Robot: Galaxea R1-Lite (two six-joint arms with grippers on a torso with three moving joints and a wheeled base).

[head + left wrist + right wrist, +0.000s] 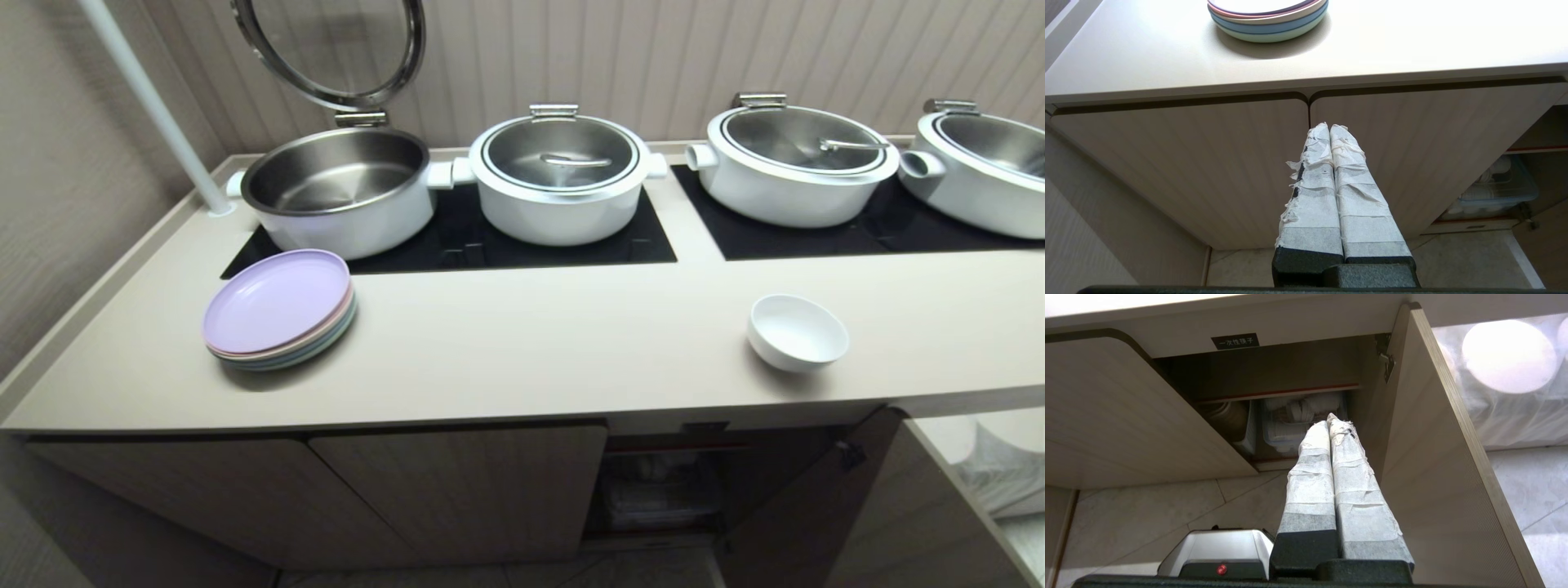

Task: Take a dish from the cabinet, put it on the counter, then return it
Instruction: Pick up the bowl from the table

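The dish (pixel 797 331) sits upright on the tabletop (pixel 522 351), close to its front edge and toward the right-hand end, well apart from the stack of pastel plates (pixel 279 310) near the front left corner. Nothing is touching it. So the setting-down half of the job looks done, and what is left, I would say, is the return trip.

Below, the cabinet (pixel 1298 396) stands open, its door (pixel 1437 449) swung out to the right, with the black label (pixel 1235 341) above the opening and the red-edged shelf (pixel 1278 393) inside. Below the shelf there is a clear tub (pixel 1290 433) with pale things in it, possibly more bowls, though it is too dim in there to be sure.

Neither arm shows from above. The right gripper (pixel 1331 422) hangs low in front of the open cabinet, its taped fingers (pixel 1312 469) pressed together and holding nothing. The left gripper (pixel 1329 130) is likewise closed and empty, parked before the shut doors (pixel 1208 163) further left.

The next move calls for the right arm to rise above the tabletop's front edge, spread its fingers, and come down over the dish's rim for a firm pinch. The bowl is smooth and could slide or tip if caught off-centre. After that it must clear the tabletop's edge and the door on the way into the cabinet.
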